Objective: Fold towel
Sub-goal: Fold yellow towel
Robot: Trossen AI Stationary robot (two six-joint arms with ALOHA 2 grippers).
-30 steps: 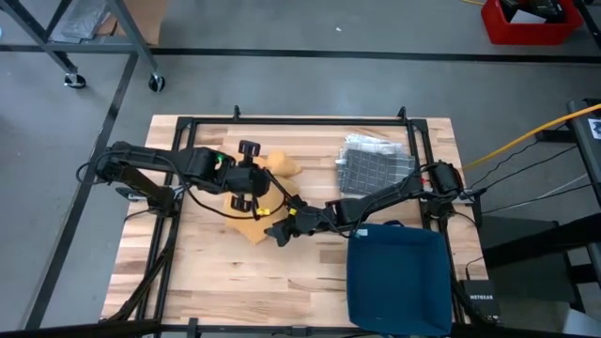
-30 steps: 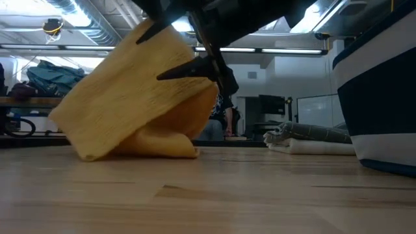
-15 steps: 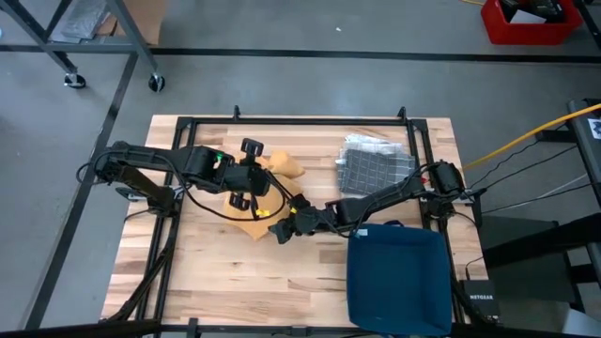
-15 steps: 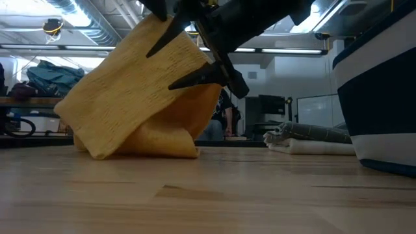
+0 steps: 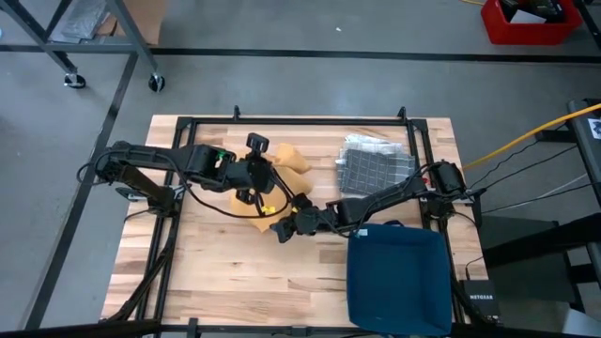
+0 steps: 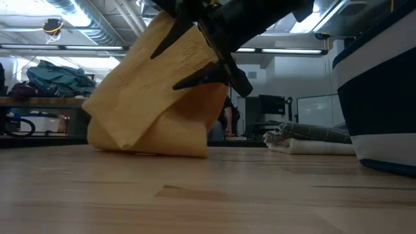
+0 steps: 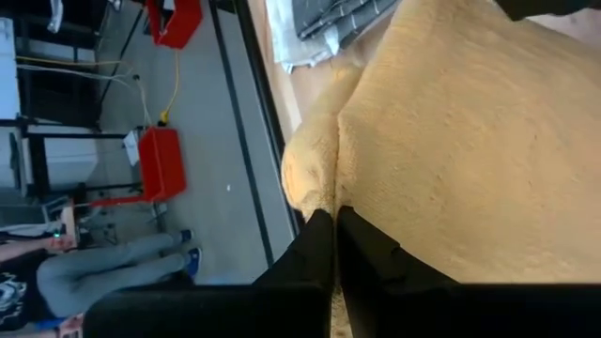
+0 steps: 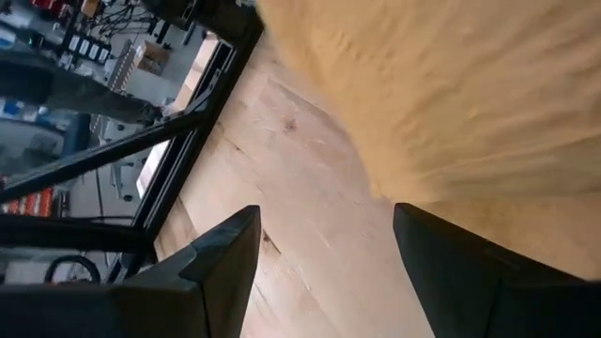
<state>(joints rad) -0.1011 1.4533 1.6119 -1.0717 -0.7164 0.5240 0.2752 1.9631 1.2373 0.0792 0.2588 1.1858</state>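
Pinching a fold of the yellow towel (image 7: 451,141), the left gripper (image 7: 334,246) has its two dark fingers pressed together on the cloth edge; in the high view that gripper (image 5: 266,180) sits near the table's centre, reached from the 9 o'clock side. The right gripper (image 5: 282,229) lies just toward 5 o'clock of it, its arm coming in from 3 o'clock, fingers (image 8: 221,258) spread wide with only bare wooden table (image 8: 310,235) between them, towel above and not gripped.

Change since the earlier frames: the left gripper has moved toward 1 o'clock, carrying the raised towel edge with it. In the low view the towel (image 6: 156,104) now stands steeper and narrower at its base, shifted rightward, and more of the table shows at its left.

Towel location: centre of the table, slightly toward 12 o'clock. Part of it rests on the wood and part is lifted. In the high view its long axis runs roughly from 7 o'clock to 1 o'clock, with the free lobe (image 5: 291,161) toward 1 o'clock.

Also on the table: a grey folded cloth (image 5: 374,167) at 2 o'clock and a blue bin (image 5: 399,277) at 4 o'clock.
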